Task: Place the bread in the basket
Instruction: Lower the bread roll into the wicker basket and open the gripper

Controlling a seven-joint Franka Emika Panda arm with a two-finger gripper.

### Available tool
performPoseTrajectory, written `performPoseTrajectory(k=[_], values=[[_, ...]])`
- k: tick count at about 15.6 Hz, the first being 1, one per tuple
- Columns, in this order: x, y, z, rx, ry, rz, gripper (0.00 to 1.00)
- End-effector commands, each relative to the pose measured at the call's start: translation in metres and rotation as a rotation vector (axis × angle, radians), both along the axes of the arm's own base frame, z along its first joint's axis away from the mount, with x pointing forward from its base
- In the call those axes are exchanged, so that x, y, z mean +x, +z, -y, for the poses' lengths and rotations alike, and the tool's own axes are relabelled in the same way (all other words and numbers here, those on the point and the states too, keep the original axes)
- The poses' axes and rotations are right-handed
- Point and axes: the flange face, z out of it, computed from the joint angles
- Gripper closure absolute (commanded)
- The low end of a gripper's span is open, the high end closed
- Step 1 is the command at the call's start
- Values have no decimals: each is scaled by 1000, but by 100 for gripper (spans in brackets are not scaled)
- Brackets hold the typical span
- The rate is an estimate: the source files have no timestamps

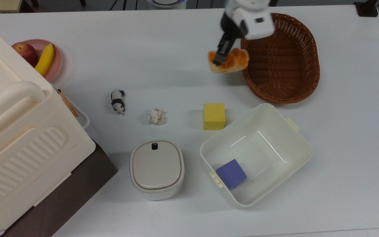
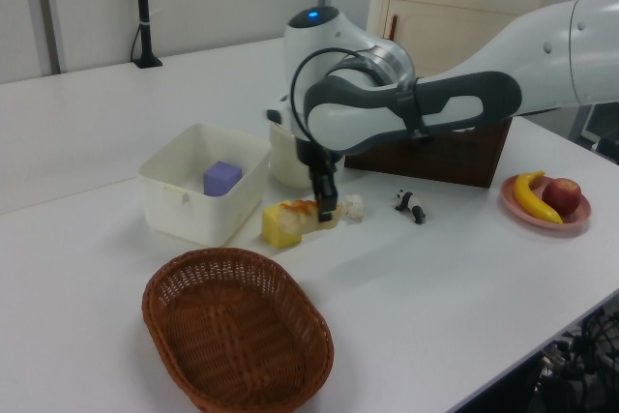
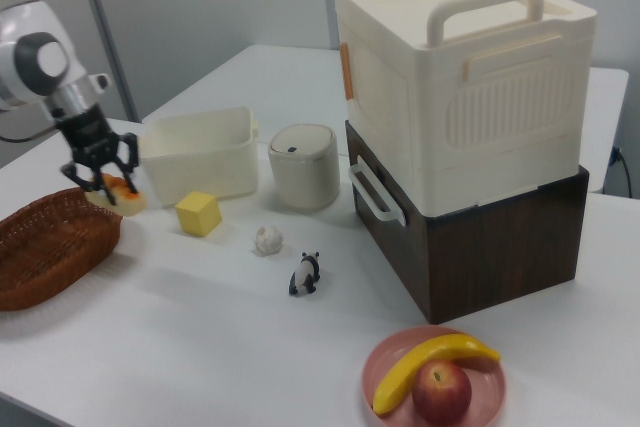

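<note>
Orange-brown bread (image 1: 230,61) hangs clamped in my gripper (image 1: 221,55) in the top view, overlapping the basket (image 1: 280,57) rim. In the left view, the gripper (image 2: 322,208) half hides the bread (image 2: 302,214). In the right view, the bread (image 3: 118,193) is beside the basket (image 3: 50,245).

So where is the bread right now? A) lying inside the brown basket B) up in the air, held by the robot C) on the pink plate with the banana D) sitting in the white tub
B: the end effector is shut on the bread, holding it above the table just beside the rim of the basket, not yet inside it.
</note>
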Motion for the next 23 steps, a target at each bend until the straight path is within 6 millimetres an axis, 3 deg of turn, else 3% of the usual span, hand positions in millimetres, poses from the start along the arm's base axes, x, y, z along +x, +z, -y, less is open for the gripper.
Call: performPoseTrajectory(k=[1, 4, 7, 8, 9, 11, 14, 17, 21, 23], values=[[-23, 3, -49, 2, 10, -2, 59], [-40, -12, -85, -9, 26, -12, 57], [-53, -22, -111, -15, 12, -9, 42], [-53, -25, -116, -17, -1, -9, 31], [-51, -28, -119, -14, -29, -5, 0], [-52, -36, -130, -19, -67, 1, 0], [-51, -35, -129, -19, -74, 2, 0], [-45, -17, -109, -17, -99, 8, 0], [-16, 17, -34, 28, -274, -3, 0], [-1, 36, 14, 59, -401, 6, 0]])
